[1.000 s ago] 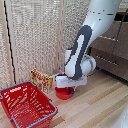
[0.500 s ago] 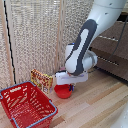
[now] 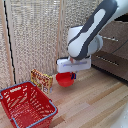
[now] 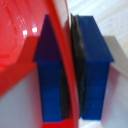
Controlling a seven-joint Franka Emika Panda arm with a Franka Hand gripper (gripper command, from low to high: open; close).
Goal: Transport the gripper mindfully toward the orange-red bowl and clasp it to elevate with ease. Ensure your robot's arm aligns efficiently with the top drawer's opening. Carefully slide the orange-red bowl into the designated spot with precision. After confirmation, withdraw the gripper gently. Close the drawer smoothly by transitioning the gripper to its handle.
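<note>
The orange-red bowl (image 3: 64, 79) hangs above the wooden floor, held by its rim under my white gripper (image 3: 73, 75). In the wrist view the two dark-blue fingers (image 4: 92, 65) are shut on the bowl's red rim (image 4: 62, 55), one on each side of it. The thick white robot's arm (image 3: 87, 35) reaches down from the upper part of the exterior view's right. The dark-brown dresser stands at the exterior view's right; one drawer (image 3: 114, 62) juts out with a silver handle (image 3: 108, 60). Another handle (image 3: 111, 38) shows below it.
A large red mesh shopping basket (image 3: 27, 105) stands on the floor at the exterior view's left. A small patterned box (image 3: 42, 80) stands behind it, next to the bowl. A pale wicker screen (image 3: 35, 35) forms the back wall.
The gripper has risen with the bowl in it, lifting the bowl off the floor. Basket and box have not moved.
</note>
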